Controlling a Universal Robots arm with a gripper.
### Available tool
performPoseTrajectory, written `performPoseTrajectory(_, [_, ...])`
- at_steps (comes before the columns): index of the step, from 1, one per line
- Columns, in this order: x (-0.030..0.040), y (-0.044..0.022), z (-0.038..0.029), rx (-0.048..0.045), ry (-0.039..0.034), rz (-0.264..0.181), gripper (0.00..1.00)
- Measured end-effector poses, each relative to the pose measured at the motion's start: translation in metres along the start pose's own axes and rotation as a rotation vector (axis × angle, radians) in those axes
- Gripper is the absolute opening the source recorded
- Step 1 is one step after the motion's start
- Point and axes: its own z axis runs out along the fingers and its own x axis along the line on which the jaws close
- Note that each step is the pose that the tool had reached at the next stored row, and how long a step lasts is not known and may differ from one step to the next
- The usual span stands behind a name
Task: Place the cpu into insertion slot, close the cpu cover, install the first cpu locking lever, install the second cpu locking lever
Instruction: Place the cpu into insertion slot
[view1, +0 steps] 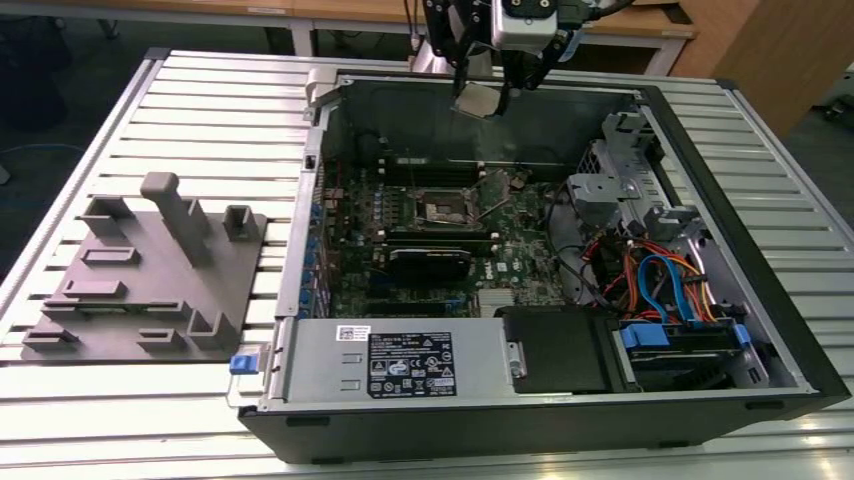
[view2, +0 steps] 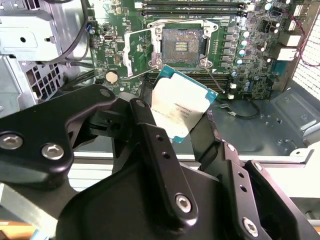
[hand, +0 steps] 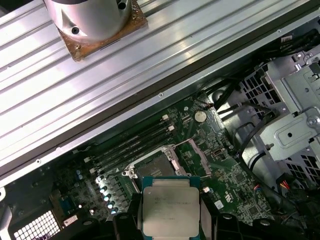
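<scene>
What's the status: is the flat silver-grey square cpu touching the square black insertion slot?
Apart. The exterior view shows the cpu held in the gripper high above the open case, clear of the insertion slot.

cpu (hand: 171, 212): its near edge runs off frame in the first wrist view, and it blocks part of the insertion slot (hand: 151, 167) behind it. Second wrist view: gripper (view2: 177, 117) linkage covers one cpu corner, and the spots where the jaws touch the cpu are hidden. Exterior view: arm (view1: 527, 18) above the cpu is cut by the top edge. Slot rim detail below the cpu is too small to tell. Counter (view1: 200, 120) under the case runs off frame.
</scene>
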Motion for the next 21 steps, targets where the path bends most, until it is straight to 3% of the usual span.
performPoseTrajectory(4, [0.0,0.0,0.0001,-0.0006,-0.0031,0.035,0.54])
performPoseTrajectory(10, [0.0,-0.0001,0.0007,-0.0023,-0.0119,0.134,0.54])
performPoseTrajectory(21, [0.0,-0.0001,0.0008,-0.0026,-0.0124,0.141,0.54])
